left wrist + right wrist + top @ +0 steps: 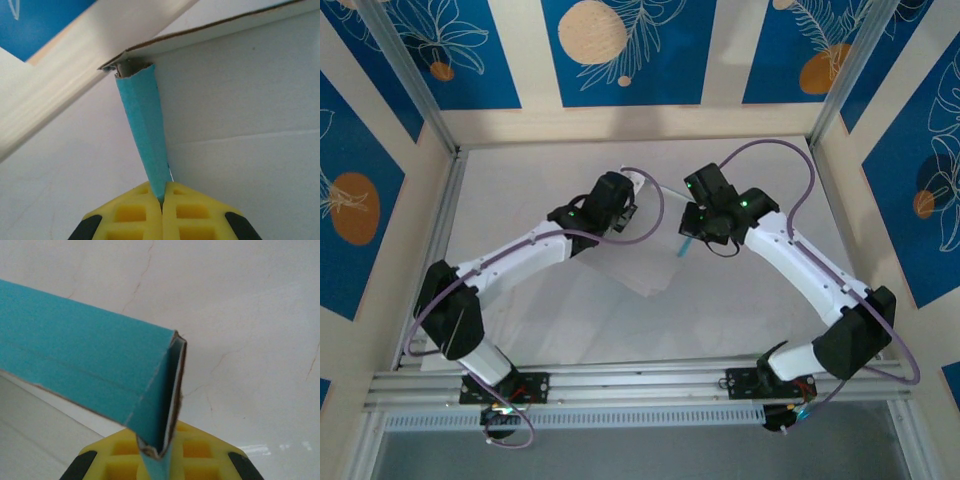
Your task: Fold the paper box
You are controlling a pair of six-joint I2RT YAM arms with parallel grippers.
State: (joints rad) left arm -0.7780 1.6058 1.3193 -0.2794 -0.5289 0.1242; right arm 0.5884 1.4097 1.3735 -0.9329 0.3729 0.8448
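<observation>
Blue panels [410,50] with white leaf drawings and orange discs wall in a white counter [560,310], seen from above with an aluminium rail [640,380] along its near edge where both arms are bolted. Both arms reach inward over the box [645,272], which is held up over the middle of the counter as a pale, mostly flat sheet. The left fingers [625,200] are at its far left part and the right fingers [700,225] at its far right part, where a narrow blue strip hangs just below them. From the left wrist, the yellow left fingers [156,214] are pressed together on the lower end of a blue flap of the box [142,130]. This flap widens upward to a corner under a brown cut edge. To its right stands a broad white face of the card with one crease line across it, and a pale beam and a bit of blue panel [35,20] show at upper left. From the right wrist, the right fingers [192,450] are closed on a folded corner of the box [75,345]. A doubled blue wall runs off to the left from that corner, held above the counter [250,340], which has fine cracks in its white surface.
</observation>
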